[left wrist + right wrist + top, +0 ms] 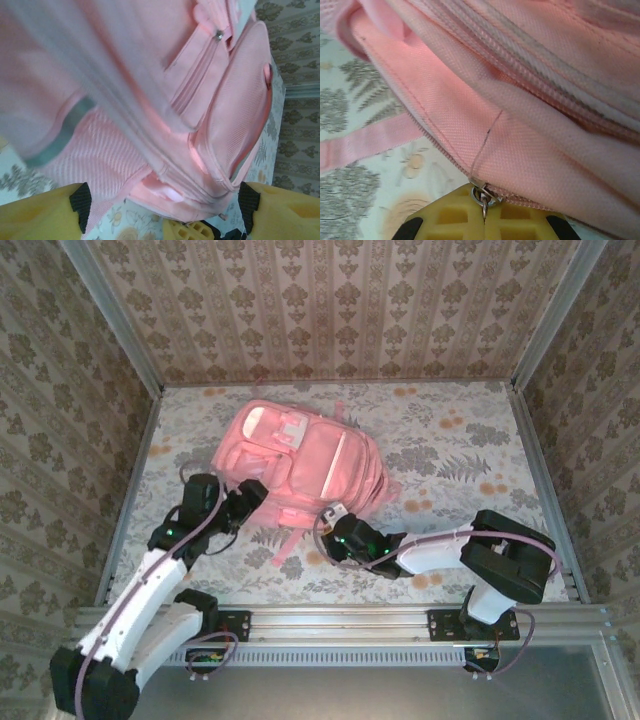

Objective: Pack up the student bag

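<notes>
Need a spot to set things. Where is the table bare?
Bare floral tabletop lies between the large soft pink fabric backpack and the right wall. Crowded: bag's near edge, with left gripper, and right gripper pinching its metal zip pull.

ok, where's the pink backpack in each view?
Top external: pink backpack lies centre-left of frame.
Left wrist: close up, across most of the frame.
Right wrist: its zipped edge runs across the upper right; right gripper pinches the zipper pull.
Shared landmark: floral table cover.
</notes>
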